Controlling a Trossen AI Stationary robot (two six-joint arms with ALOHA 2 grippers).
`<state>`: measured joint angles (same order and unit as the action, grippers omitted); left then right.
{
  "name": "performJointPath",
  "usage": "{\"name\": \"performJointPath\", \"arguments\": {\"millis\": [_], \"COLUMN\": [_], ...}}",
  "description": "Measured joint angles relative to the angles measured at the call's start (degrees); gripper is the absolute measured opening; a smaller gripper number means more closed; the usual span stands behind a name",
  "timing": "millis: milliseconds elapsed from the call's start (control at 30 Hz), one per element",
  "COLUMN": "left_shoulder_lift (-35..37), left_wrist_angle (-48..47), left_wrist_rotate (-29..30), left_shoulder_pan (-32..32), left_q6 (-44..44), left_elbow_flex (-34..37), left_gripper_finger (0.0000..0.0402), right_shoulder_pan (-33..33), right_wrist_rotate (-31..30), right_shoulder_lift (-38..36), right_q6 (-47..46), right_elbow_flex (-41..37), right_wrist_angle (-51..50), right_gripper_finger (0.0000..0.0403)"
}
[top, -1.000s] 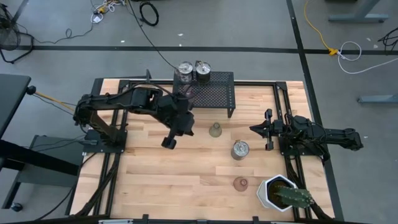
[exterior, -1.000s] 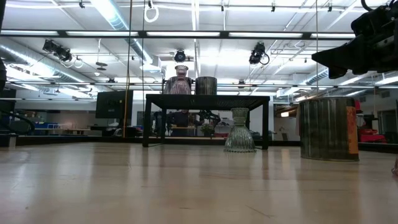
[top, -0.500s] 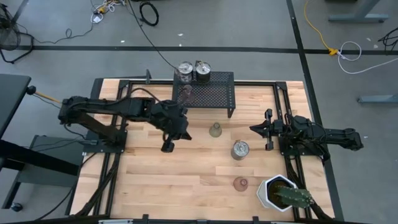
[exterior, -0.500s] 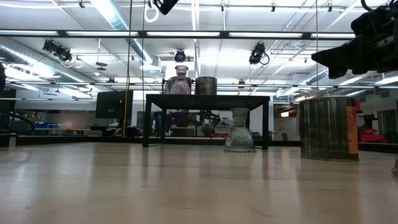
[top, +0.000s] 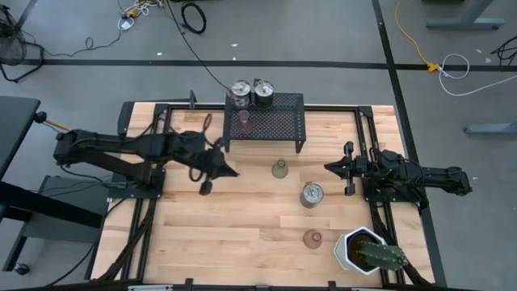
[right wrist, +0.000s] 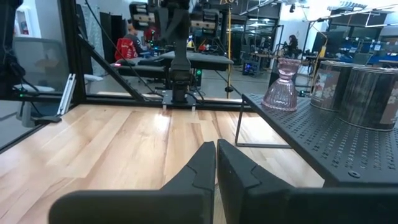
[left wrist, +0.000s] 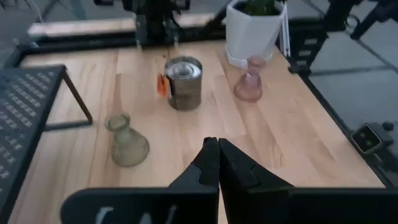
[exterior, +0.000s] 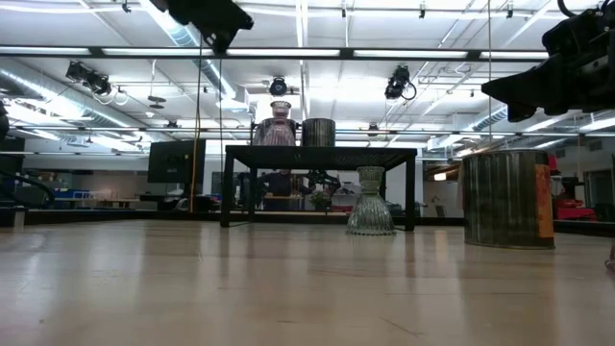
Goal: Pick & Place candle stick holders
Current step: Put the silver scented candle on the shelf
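left hand (top: 205,187) back from perforated black rack (top: 266,123)

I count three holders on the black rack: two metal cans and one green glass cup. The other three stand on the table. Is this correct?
Not quite. The glass cup on the black rack is pink, not green, as the right wrist view shows. The green cup stands on the table. The rest is right: two metal cans on the rack, three holders on the table.
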<state>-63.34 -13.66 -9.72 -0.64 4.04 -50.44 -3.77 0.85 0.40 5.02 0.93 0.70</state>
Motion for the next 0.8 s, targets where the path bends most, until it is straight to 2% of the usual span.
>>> {"name": "performJointPath", "arguments": {"millis": [267, 533, 800], "left_shoulder_lift": [7.66, 13.61, 18.61], "left_wrist_angle": [9.71, 15.51, 32.0], "left_wrist_rotate": [0.46, 2.64, 6.52], "left_shoulder_pan": [-2.2, -2.34, -2.23], "left_q6": [-0.46, -0.53, -6.48], "left_elbow_flex": [12.07, 19.57, 27.5], "left_gripper_finger": [0.0, 0.0, 0.0], "right_shoulder_pan": [0.0, 0.01, 0.02], "right_wrist_rotate": [0.06, 0.07, 0.05], "right_shoulder_lift": [0.17, 0.17, 0.17], "right_q6": [0.0, -0.01, 0.0], "right_elbow_flex": [0.0, -0.01, -0.02], "right_wrist_angle": [-0.01, 0.01, 0.0], "right_gripper_finger": [0.002, 0.002, 0.002]}}
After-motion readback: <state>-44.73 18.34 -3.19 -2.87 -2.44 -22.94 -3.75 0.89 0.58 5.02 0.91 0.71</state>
